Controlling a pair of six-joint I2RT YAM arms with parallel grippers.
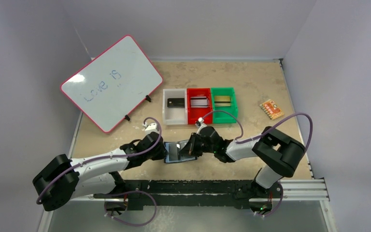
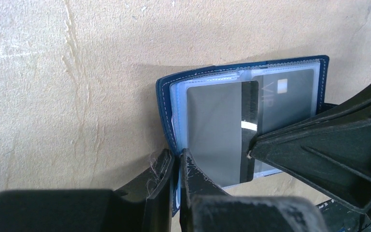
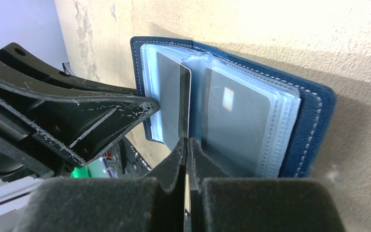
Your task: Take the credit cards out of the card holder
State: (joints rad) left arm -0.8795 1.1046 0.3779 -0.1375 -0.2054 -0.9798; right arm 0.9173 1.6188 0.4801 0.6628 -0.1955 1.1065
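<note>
Card holder (image 1: 176, 151) lies open on the desk (image 1: 251, 82), on the arms' side of it, between the two hands. At its left, the left hand (image 2: 176, 166) is clamped on the edge of the navy cover, pinning it in place. In the middle, a grey card (image 2: 217, 130) with a black stripe stands proud of the clear sleeves, and the right hand (image 3: 187, 145) is closed tight on its edge. The step in hand looks like drawing this card out, though I can't tell how much of it sits in its pocket. Next, I'd say, it wants a straight pull along the pocket while the left hand holds firm. A second card (image 2: 290, 94) sits sleeved on the right page. Farther back, the white bin (image 1: 175, 117) holds a dark card (image 1: 176, 102), the red bin (image 1: 199, 116) a pale card (image 1: 199, 102), and the green bin (image 1: 224, 115) a gold card (image 1: 223, 100).
</note>
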